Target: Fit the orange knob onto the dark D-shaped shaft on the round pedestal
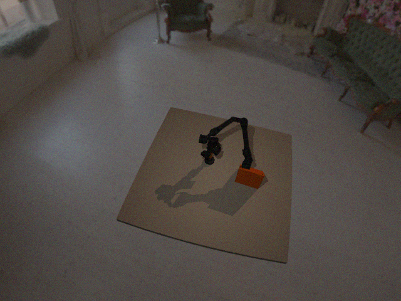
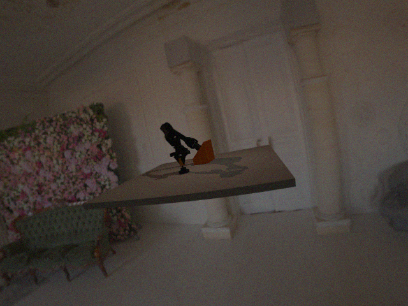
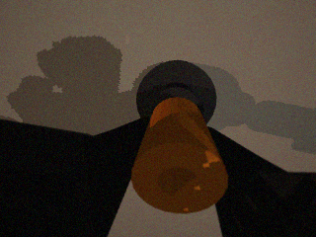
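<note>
The orange knob (image 1: 211,155) (image 2: 180,162) (image 3: 180,163) stands roughly upright over the round dark pedestal (image 1: 209,161) (image 2: 183,171) (image 3: 175,72). In the wrist view the knob's far end overlaps the raised dark ring at the pedestal's middle. My gripper (image 1: 208,155) (image 2: 180,160) (image 3: 176,127) is shut on the knob, with one black finger on each side of it. The D-shaped shaft is hidden behind or inside the knob. The frames do not show clearly whether the knob touches the pedestal or how far down it sits.
An orange block (image 1: 249,177) (image 2: 204,153) stands beside the arm's base on the tan board (image 1: 194,223) (image 2: 257,176). The arm reaches from there to the pedestal. Shadows of the arm and block lie across the board.
</note>
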### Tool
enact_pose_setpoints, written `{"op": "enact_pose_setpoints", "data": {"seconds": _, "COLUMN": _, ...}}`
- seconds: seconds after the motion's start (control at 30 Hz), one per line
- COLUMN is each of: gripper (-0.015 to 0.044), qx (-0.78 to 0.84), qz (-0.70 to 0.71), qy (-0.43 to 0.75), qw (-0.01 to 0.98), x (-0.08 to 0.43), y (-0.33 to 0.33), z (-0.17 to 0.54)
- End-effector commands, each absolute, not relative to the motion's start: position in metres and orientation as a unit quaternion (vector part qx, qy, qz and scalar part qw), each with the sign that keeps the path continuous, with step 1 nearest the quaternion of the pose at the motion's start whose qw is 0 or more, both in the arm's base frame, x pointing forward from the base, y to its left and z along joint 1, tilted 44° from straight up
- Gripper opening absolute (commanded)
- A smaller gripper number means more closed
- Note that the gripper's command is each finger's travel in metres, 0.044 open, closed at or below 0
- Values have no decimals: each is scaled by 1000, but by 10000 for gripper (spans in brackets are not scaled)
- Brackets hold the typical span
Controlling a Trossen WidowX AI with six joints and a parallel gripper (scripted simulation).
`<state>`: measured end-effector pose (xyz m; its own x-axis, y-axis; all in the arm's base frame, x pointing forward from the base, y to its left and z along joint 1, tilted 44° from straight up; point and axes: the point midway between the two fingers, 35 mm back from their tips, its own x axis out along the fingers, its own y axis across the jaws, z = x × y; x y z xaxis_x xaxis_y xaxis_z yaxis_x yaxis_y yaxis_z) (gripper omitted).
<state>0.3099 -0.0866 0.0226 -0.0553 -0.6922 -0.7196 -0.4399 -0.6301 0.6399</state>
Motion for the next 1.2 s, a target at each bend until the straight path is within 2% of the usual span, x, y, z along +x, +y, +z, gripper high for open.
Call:
{"op": "enact_pose_setpoints", "data": {"seconds": 0.0, "gripper": 0, "qx": 676, "qz": -611, "qy": -389, "qw": 137, "x": 310, "y": -85, "z": 25}}
{"op": "enact_pose_setpoints", "data": {"seconds": 0.1, "gripper": 0, "qx": 669, "qz": -627, "qy": -363, "qw": 166, "x": 308, "y": -85, "z": 25}}
{"op": "enact_pose_setpoints", "data": {"seconds": 0.8, "gripper": 0, "qx": 669, "qz": -627, "qy": -363, "qw": 166, "x": 306, "y": -85, "z": 25}}
{"op": "enact_pose_setpoints", "data": {"seconds": 1.03, "gripper": 0, "qx": 650, "qz": -660, "qy": -299, "qw": 232, "x": 308, "y": -85, "z": 25}}
{"op": "enact_pose_setpoints", "data": {"seconds": 1.17, "gripper": 0, "qx": 648, "qz": -661, "qy": -295, "qw": 235, "x": 311, "y": -86, "z": 24}}
